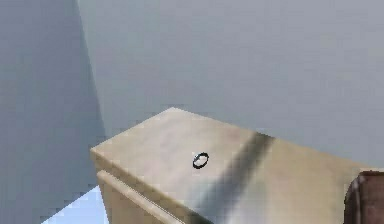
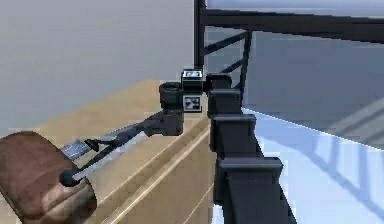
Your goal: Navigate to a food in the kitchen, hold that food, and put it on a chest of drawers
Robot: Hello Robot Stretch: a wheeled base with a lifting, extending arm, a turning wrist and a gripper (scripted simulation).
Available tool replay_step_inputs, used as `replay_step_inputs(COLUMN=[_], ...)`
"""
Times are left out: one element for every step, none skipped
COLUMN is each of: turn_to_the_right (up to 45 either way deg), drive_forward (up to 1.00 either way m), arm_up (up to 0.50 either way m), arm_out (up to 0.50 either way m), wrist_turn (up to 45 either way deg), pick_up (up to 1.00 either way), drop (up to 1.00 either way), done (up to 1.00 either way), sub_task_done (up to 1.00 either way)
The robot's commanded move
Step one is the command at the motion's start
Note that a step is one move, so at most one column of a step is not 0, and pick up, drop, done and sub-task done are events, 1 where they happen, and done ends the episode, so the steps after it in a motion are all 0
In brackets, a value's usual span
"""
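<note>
Brown, rounded, mottled lump point(image 2: 35, 178) at eight o'clock, against the pale chest top point(image 2: 130, 108). Whether the gripper point(image 2: 72, 165) at it holds anything, I cannot tell.

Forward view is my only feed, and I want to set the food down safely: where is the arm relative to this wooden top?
Observer: In the arm side view, the arm extends alongside the wooden top.
Operator: And the brown lump at my right edge?
Observer: It is at the tips of the fingers, which point back across the top. I cannot tell whether they hold it.
Operator: Anything past the arm?
Observer: A dark metal frame stands beyond it.
</note>
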Motion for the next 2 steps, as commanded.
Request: replay_step_inputs(turn_to_the_right=[0.0, 0.0], drive_forward=[0.00, 0.00], arm_up=[0.00, 0.00], arm_out=[-0.10, 0.00], wrist_turn=[0.0, 0.0], pick_up=[0.00, 0.00], drop=[0.00, 0.00], done=[0.00, 1.00], sub_task_done=[0.00, 0.00])
